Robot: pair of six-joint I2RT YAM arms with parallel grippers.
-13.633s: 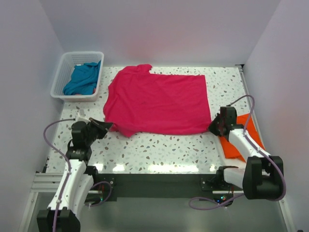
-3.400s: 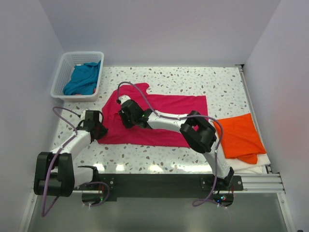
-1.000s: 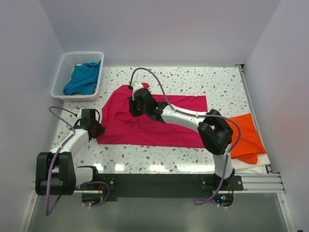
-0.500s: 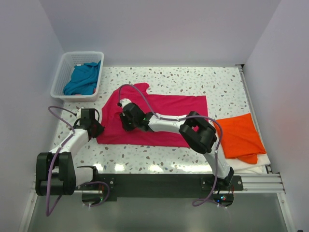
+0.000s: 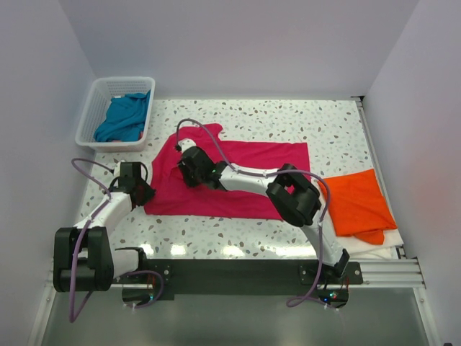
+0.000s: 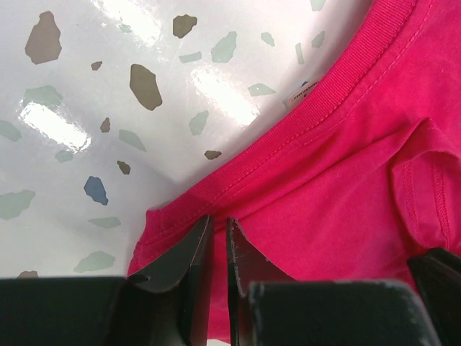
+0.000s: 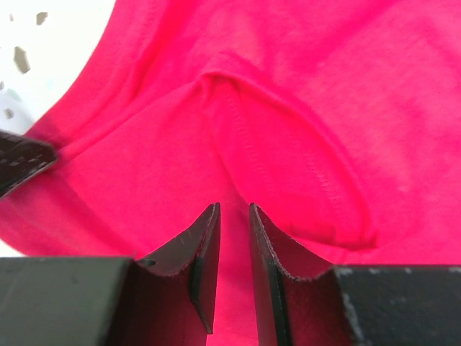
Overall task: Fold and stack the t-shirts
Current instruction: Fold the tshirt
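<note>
From above, the crimson-pink t-shirt (image 5: 245,180) lies spread mid-table, its left side partly turned in, so its folding looks only begun; the orange t-shirt (image 5: 356,202) rests at the right edge, seemingly folded already; the teal-blue t-shirt (image 5: 124,115) sits crumpled in the basket (image 5: 94,97), untouched; the left gripper (image 5: 144,193) is at the pink shirt's near left corner, the right gripper (image 5: 189,164) near its left sleeve; the left wrist view shows those fingers drawn to a narrow slit over the neckline, apparently pinching it; the right wrist view shows a similar narrow slit with pink cloth between, beside a sleeve fold; stacking remains
</note>
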